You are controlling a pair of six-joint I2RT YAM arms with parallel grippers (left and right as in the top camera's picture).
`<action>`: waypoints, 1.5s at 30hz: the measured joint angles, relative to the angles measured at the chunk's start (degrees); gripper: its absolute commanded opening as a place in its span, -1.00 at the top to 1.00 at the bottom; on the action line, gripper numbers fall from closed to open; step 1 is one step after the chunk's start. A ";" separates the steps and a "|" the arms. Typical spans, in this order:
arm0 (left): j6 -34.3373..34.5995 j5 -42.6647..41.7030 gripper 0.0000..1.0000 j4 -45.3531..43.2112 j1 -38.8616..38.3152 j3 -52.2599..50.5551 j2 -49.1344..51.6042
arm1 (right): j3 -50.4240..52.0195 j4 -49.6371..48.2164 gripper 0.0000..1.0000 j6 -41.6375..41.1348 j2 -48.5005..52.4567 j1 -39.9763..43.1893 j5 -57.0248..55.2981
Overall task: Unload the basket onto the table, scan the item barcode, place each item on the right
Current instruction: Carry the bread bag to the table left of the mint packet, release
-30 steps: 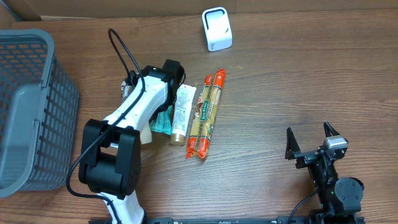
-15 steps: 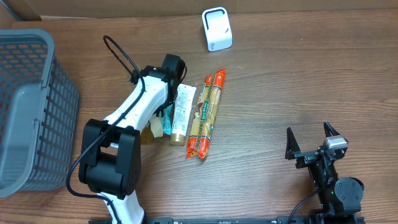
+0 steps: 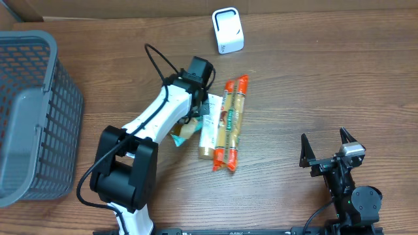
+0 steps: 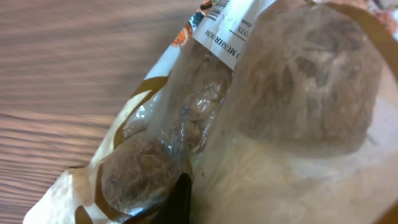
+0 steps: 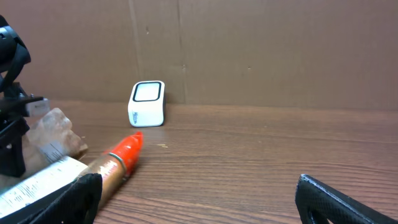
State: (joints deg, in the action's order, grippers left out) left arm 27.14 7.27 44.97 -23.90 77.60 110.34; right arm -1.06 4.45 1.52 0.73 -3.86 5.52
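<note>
Left claw (image 4: 180, 200) clamped shut on a clear mushroom packet (image 4: 261, 93), over a wooden table (image 3: 313, 78).
The packet sits just beside a white tube (image 3: 209, 127) and one orange-ended pasta pack (image 3: 231, 124). A white scanner (image 3: 227, 31) stands well apart, near the table's far edge. Right claw (image 3: 325, 147) gapes wide, holding nothing.

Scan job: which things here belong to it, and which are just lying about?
In the job: barcode scanner; mushroom packet; left tool, shut, right at the packet.
Lying about: white tube; pasta pack; grey basket; right tool, open, off to the side.
</note>
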 measured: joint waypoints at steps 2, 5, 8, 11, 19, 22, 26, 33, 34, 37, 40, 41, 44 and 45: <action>0.98 -1.62 0.92 0.31 -1.27 0.00 0.00 | 0.00 0.00 -1.00 0.00 0.00 0.00 0.00; 1.84 -2.99 0.92 0.46 -2.64 0.00 0.00 | 0.00 0.00 -1.00 0.00 0.00 0.00 0.00; 2.49 -2.12 0.92 1.79 -2.91 0.11 0.00 | 0.00 0.02 -1.00 0.00 0.00 0.00 0.00; 2.75 2.23 0.92 7.17 -2.16 1.16 0.00 | 0.00 0.00 -1.00 -0.02 0.00 0.00 0.00; 8.85 17.42 0.92 18.82 4.59 5.53 0.00 | 0.00 0.00 -1.00 -0.04 0.00 0.00 0.00; 10.21 17.33 0.85 17.53 6.86 5.38 0.00 | 0.00 0.02 -1.00 -0.02 0.00 0.00 0.00; 11.13 14.32 0.43 14.19 7.23 3.39 0.00 | 0.00 -0.02 -1.00 0.00 0.00 0.00 0.00; 9.09 9.84 -0.99 15.82 7.02 1.88 0.04 | 0.00 0.02 -1.00 0.02 0.00 0.00 0.00; 9.01 9.75 -0.99 16.94 7.02 2.12 0.04 | 0.00 0.02 -1.00 0.00 0.00 0.00 0.00; 8.68 9.60 -1.00 21.55 7.04 5.64 0.04 | 0.00 0.04 -1.00 -0.02 0.00 0.00 0.02; 8.50 9.55 -0.99 26.01 7.02 13.20 -0.04 | 0.00 0.04 -1.00 0.00 0.00 0.00 0.02; 8.48 9.51 -0.99 27.39 7.02 16.41 -0.09 | 0.00 0.02 -1.00 0.00 0.00 0.00 0.02; 7.17 8.35 -0.99 30.34 7.02 25.86 -2.19 | 0.00 0.04 -1.00 0.02 0.00 0.00 0.00; 6.34 7.48 -0.99 30.77 7.02 28.61 -3.34 | 0.00 0.00 -1.00 -0.02 0.00 0.00 0.00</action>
State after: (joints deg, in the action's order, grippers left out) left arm 33.47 14.74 75.75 -16.88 106.21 107.00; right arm -1.06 4.45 1.50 0.73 -3.86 5.52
